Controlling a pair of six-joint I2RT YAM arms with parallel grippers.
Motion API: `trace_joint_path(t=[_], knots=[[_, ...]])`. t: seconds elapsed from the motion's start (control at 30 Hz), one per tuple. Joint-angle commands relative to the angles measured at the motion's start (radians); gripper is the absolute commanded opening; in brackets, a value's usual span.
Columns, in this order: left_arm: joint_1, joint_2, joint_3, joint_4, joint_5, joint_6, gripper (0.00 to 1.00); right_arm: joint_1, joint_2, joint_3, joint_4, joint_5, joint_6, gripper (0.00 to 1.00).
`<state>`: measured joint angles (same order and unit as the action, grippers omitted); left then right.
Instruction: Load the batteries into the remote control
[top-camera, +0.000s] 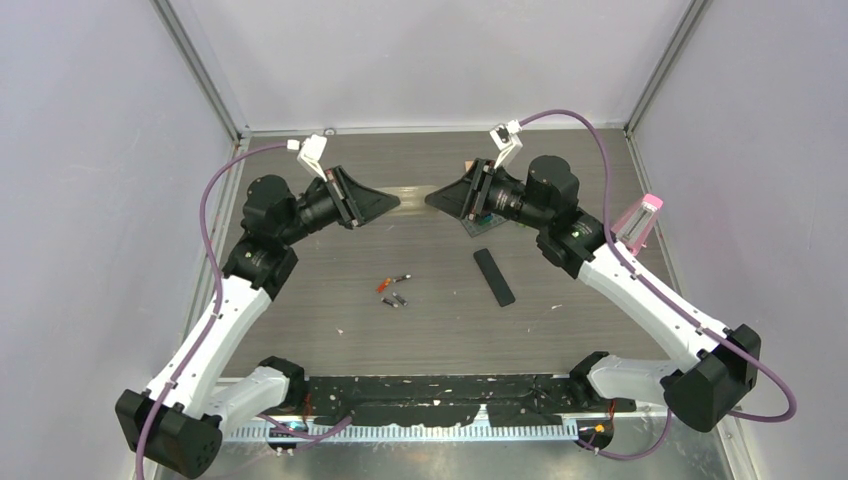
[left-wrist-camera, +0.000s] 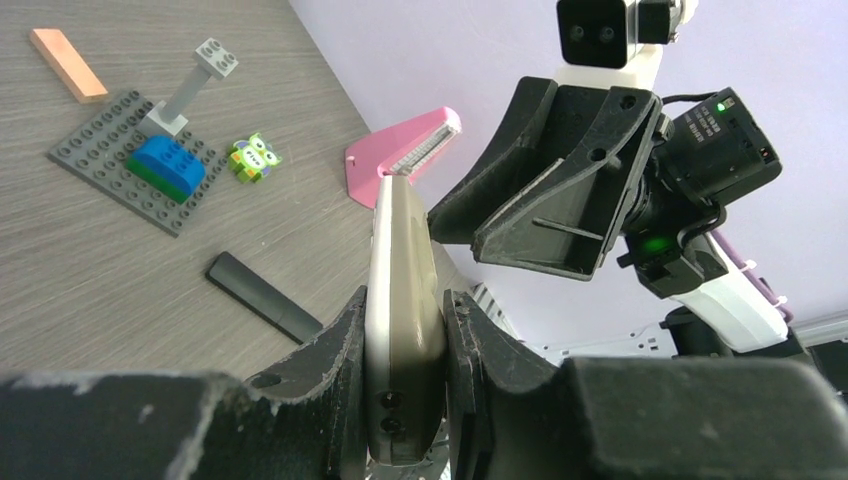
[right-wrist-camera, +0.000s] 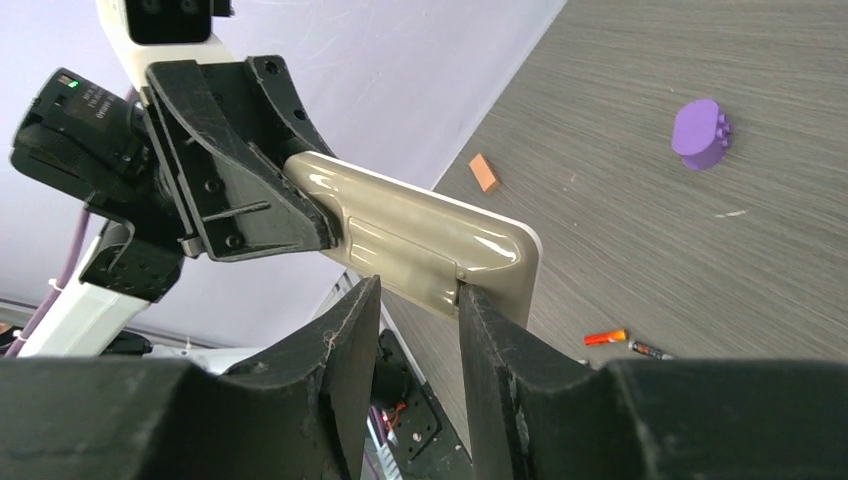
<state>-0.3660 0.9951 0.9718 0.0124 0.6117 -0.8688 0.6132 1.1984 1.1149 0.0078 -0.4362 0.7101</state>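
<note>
A beige remote control hangs in the air at the back middle, between the two grippers. My left gripper is shut on one end of it; in the left wrist view the remote stands edge-on between the two fingers. My right gripper is open at the other end; its fingertips touch the edge of the remote's back by the battery cover seam. An orange-red battery and dark batteries lie on the table in the middle.
A black flat bar lies right of the batteries. A grey brick plate with bricks, an owl toy, a pink tool, an orange block and a purple brick lie around.
</note>
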Motion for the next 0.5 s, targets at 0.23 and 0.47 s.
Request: trace_joint_path(t=[0.23,0.47], knots=[[-0.005,-0.005,0.014,0.199,0.135,-0.064,0.00,0.004,0.024,-0.057,0.256,-0.150,0.125,0.41],[-0.005,-0.009,0.013,0.093,0.068,-0.005,0.00,0.005,0.006,-0.037,0.156,-0.094,0.075,0.42]])
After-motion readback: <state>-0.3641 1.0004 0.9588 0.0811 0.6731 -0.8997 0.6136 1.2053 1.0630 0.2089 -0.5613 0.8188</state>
